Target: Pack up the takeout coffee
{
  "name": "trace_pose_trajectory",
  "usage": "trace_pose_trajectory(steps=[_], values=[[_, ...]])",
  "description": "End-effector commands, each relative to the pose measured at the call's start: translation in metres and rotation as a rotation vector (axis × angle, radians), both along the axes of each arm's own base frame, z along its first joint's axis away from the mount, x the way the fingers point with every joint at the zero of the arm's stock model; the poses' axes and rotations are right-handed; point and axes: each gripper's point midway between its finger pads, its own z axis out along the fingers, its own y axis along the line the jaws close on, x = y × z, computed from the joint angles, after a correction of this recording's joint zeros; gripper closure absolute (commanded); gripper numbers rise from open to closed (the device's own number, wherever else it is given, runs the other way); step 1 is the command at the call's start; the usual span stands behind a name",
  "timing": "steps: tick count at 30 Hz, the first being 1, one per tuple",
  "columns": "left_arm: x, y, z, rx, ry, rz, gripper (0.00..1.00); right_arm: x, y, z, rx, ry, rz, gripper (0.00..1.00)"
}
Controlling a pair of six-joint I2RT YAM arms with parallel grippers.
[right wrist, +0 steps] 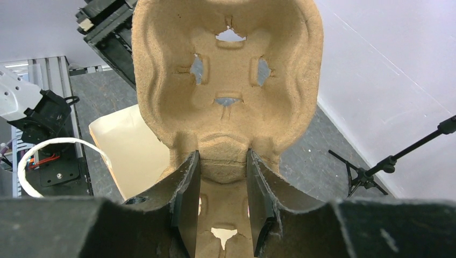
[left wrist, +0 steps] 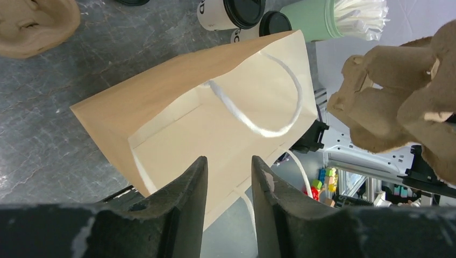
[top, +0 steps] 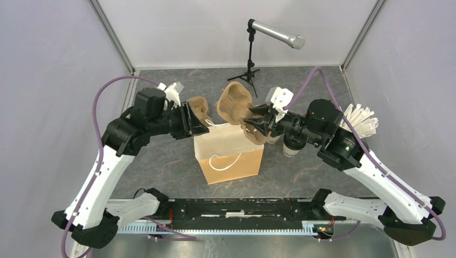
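Observation:
Two takeout coffee cups (left wrist: pixel 231 13), white with black lids, stand on the table beyond the open brown paper bag (left wrist: pixel 215 123); in the top view they (top: pixel 291 148) are partly hidden under the right arm. My right gripper (right wrist: pixel 223 161) is shut on the middle ridge of a brown cardboard cup carrier (right wrist: pixel 228 80) and holds it tilted in the air over the bag's (top: pixel 231 153) far right corner. At the bag's left upper edge hovers my left gripper (left wrist: pixel 228 161), open, with nothing between its fingers.
A second cup carrier (top: pixel 200 110) lies on the table behind the left gripper. A pale green cup of wrapped straws (top: pixel 360 121) stands at the right. At the back centre is a microphone on a stand (top: pixel 250 64). Walls close in on three sides.

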Motion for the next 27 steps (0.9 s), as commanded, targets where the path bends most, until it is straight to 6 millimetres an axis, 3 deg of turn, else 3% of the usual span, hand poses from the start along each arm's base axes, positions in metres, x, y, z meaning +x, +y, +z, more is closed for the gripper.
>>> trace_pose_trajectory(steps=[1,6,16,27], values=[[0.010,-0.018,0.012,-0.047,-0.082,-0.093,0.57,-0.002,0.003,0.010,0.026,-0.048,0.024,0.63],[0.030,-0.019,0.014,-0.048,-0.114,-0.024,0.54,-0.012,0.009,0.017,0.056,-0.053,0.086,0.63],[0.055,-0.021,0.010,-0.030,-0.143,0.033,0.51,-0.018,0.023,0.008,0.046,-0.066,0.161,0.63],[0.069,-0.022,0.002,-0.011,-0.132,0.070,0.51,-0.020,0.040,-0.019,-0.010,-0.086,0.247,0.62]])
